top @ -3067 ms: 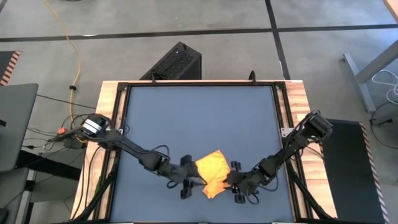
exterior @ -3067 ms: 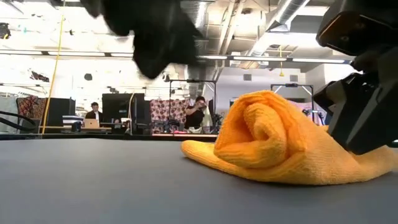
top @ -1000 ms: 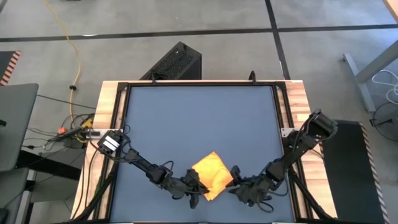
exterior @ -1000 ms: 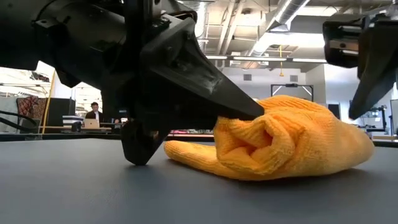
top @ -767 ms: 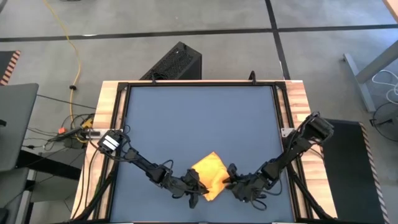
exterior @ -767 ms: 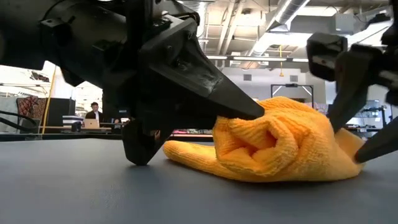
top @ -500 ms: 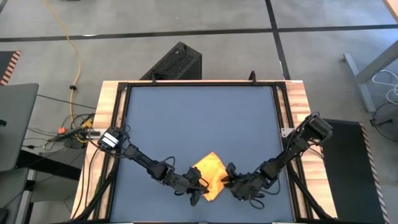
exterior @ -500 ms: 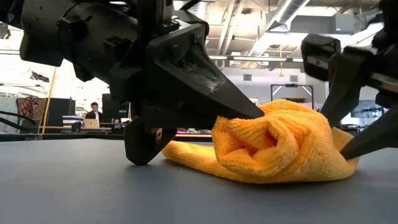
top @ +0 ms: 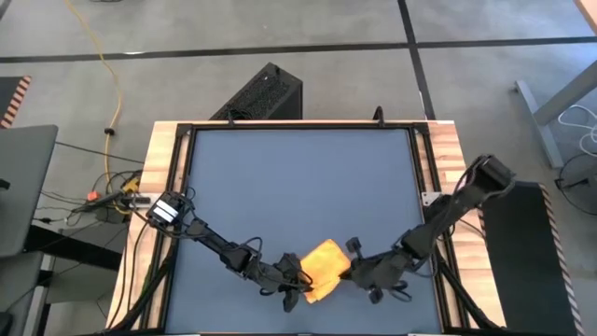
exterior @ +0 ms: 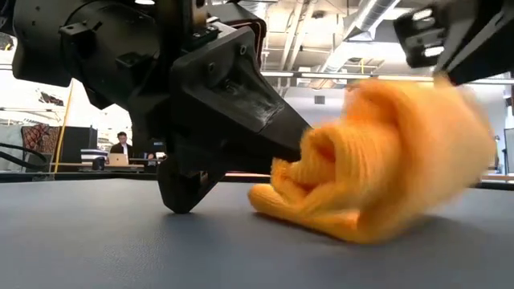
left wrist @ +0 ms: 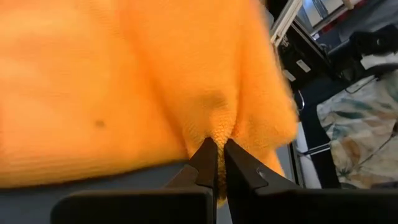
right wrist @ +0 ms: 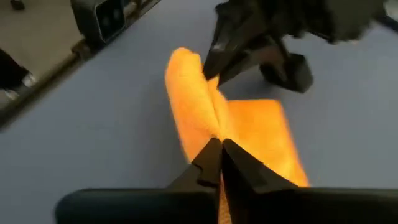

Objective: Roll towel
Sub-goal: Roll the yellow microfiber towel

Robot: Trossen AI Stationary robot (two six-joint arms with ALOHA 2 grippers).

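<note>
The yellow-orange towel [top: 325, 264] lies bunched near the table's front edge, between my two grippers. In the low view its left part rests on the table as loose rolled folds, while its right part [exterior: 418, 128] stands raised and blurred. My left gripper [top: 297, 280] is at the towel's left end and is shut on it. My right gripper [top: 354, 268] is at the towel's right side, shut on the raised cloth. My left gripper pinches a small pucker of cloth [left wrist: 214, 127] at the towel's left, rolled end, only at its fingertips [exterior: 301, 143]. The fingers come slanting down from the table's left. That end stays low, its underside on the table. My right gripper pinches the towel's right edge [right wrist: 208, 127] between its two fingers, coming from the table's right and slanting down. One layer or several, I cannot tell. That side of the towel is lifted off the table and stands up as a ridge [right wrist: 186, 81] toward my left gripper.
The dark blue-grey tabletop [top: 298, 177] stretches bare toward the far edge. A wooden frame with black rails [top: 173, 177] borders it. A black box [top: 261, 93] stands on the floor beyond the far edge. One person sits at a desk in the room behind.
My right gripper has shut on the towel's right edge and lifted it up. The towel's right part has risen, so the towel is narrower. Its left end has stayed at my left gripper.
</note>
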